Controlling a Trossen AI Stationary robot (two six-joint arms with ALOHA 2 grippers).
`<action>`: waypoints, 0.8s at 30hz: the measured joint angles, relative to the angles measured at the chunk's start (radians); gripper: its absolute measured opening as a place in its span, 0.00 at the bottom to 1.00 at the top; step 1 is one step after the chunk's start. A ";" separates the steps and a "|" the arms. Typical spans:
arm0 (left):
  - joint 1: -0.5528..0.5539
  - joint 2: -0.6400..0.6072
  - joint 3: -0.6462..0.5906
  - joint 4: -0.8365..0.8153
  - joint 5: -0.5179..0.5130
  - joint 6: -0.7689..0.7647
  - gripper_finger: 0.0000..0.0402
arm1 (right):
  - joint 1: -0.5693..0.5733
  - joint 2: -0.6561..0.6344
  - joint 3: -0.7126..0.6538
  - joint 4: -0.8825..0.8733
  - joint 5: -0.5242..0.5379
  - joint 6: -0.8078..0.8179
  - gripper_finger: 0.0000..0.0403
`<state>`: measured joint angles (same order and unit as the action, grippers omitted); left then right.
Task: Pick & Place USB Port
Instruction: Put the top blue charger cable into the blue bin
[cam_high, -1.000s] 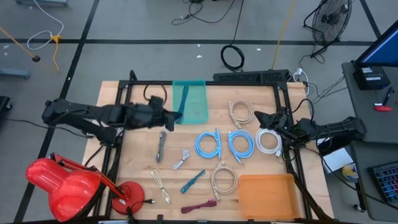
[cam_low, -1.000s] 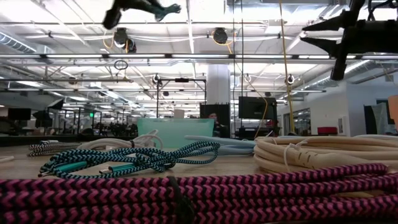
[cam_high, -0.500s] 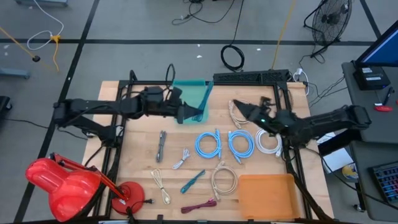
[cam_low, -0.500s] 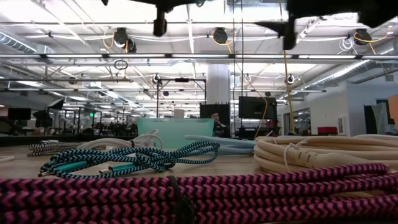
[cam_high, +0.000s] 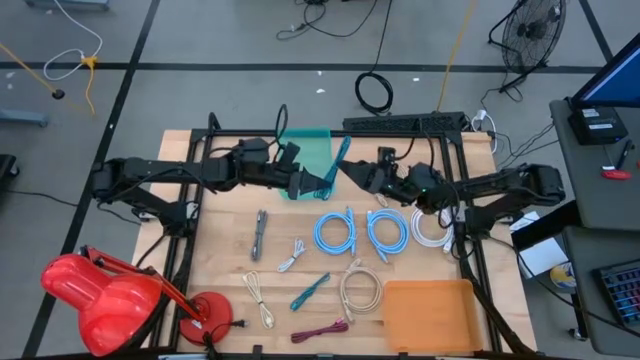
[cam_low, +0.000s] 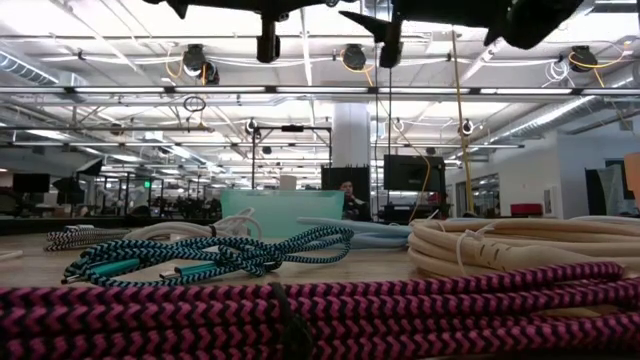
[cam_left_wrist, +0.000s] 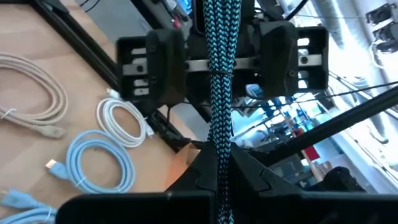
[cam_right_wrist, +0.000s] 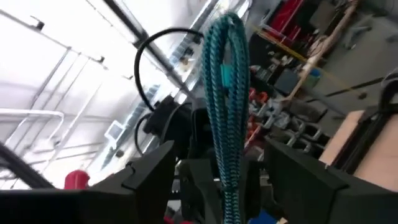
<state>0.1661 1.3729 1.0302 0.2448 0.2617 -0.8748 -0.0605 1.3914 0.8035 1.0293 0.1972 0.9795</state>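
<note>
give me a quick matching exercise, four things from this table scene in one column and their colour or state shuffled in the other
Things:
1. left hand
2. right hand
3. tray at the table's near right corner
4. cable at the near edge

States or colours:
A. magenta
B. open
C. orange
D. shut on the teal braided cable

Pairs: 1-D, 2-B, 3-C, 4-A

Overhead and table-level views share the magenta cable (cam_high: 320, 330); wrist views face close.

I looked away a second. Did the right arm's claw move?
Yes. The right gripper swung from the table's right edge toward the middle, past the white cable, up to the teal cable.
</note>
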 joint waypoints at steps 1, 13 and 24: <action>0.001 0.000 0.000 0.000 0.000 -0.002 0.02 | 0.000 0.006 0.009 -0.005 -0.015 -0.003 0.58; -0.019 0.000 0.000 -0.008 -0.026 -0.018 0.03 | 0.001 0.017 0.039 -0.075 -0.071 0.003 0.30; -0.018 -0.001 0.000 -0.003 0.007 -0.025 0.06 | 0.002 0.014 0.039 -0.085 -0.096 0.001 0.05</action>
<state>0.1483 1.3716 1.0306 0.2414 0.2683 -0.8997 -0.0582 1.4052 0.8425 0.9438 0.1008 0.9801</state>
